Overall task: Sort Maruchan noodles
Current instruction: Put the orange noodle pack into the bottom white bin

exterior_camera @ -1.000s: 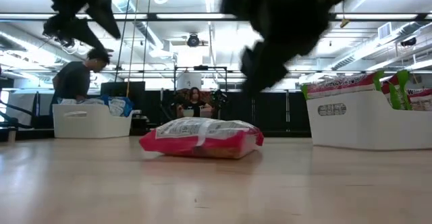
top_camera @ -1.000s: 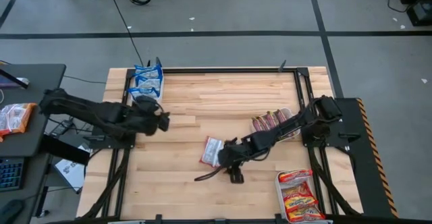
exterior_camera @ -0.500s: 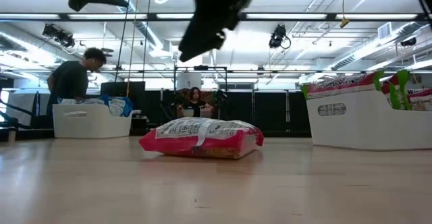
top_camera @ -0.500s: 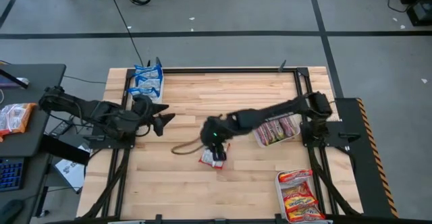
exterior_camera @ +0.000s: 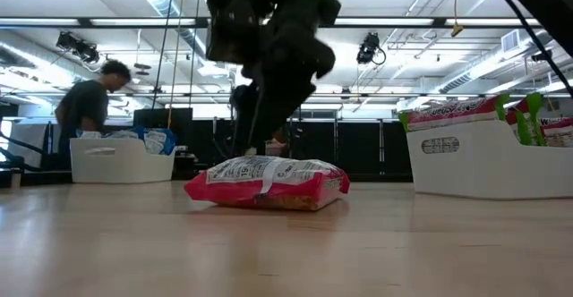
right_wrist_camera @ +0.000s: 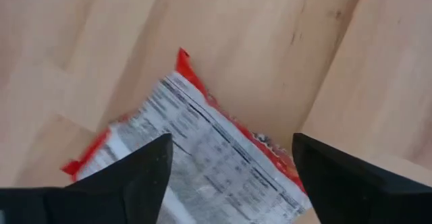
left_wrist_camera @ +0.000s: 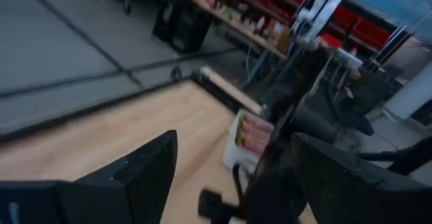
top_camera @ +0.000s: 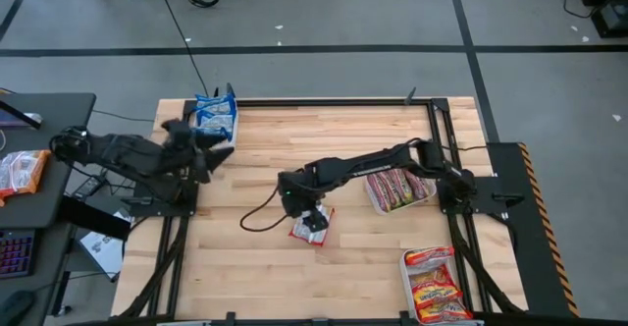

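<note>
One Maruchan noodle packet [top_camera: 314, 228], red-pink with its white printed back up, lies flat on the wooden table near the middle [exterior_camera: 267, 182]. My right gripper [top_camera: 302, 206] hovers open just above it, pointing steeply down, with the packet [right_wrist_camera: 202, 163] showing between its two fingers [right_wrist_camera: 231, 140]. In the low view the right gripper [exterior_camera: 269, 64] hangs clear of the packet. My left gripper [top_camera: 218, 149] is raised at the table's left side, open and empty [left_wrist_camera: 235, 137], pointing almost level across the table.
A white tray of blue-white packets [top_camera: 214, 117] stands at the far left corner. A tray of pinkish packets [top_camera: 397, 187] is at the right, and a tray of red-orange packets [top_camera: 435, 285] at the near right. A black cable [top_camera: 257, 218] loops from my right gripper above the table. People show behind the table.
My right gripper has swung from the near right of the packet toward the table's left and far side, ending over the packet, which has stayed put. My left gripper has risen and drawn back toward the left edge, tipping up to nearly level.
</note>
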